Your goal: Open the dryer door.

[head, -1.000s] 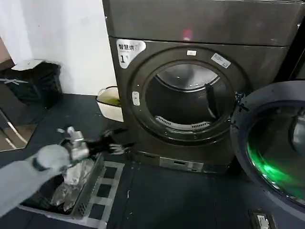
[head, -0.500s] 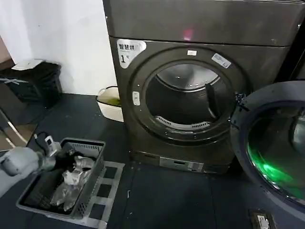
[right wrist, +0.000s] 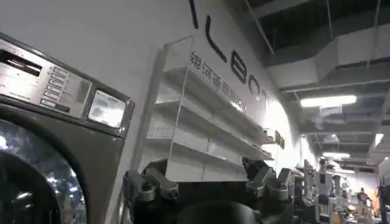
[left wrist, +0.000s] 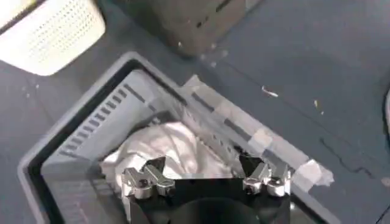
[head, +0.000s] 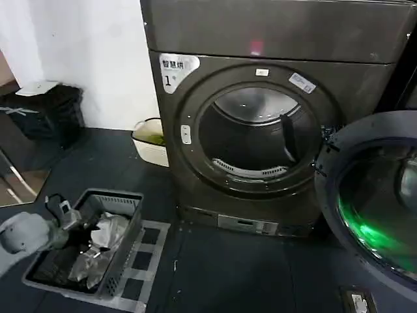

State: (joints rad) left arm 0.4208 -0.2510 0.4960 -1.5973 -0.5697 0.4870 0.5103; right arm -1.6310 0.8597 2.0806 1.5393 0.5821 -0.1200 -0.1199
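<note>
I see the big dark grey-brown metal dryer with its drum exposed; its chrome-ringed round glass dryer door hangs swung wide at right. My left claw, spread apart and empty, hovers over the grey plastic laundry basket, well apart from the door. My right claw is spread too, gripping nothing.

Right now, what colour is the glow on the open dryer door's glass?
Green, low on the dryer door glass; the head view shows it best.

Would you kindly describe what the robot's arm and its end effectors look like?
The left arm has a smooth light-grey shell. The left end effector has a black body with two silver metal finger mounts carrying dark tips. The right end effector has the same black-and-silver build.
</note>
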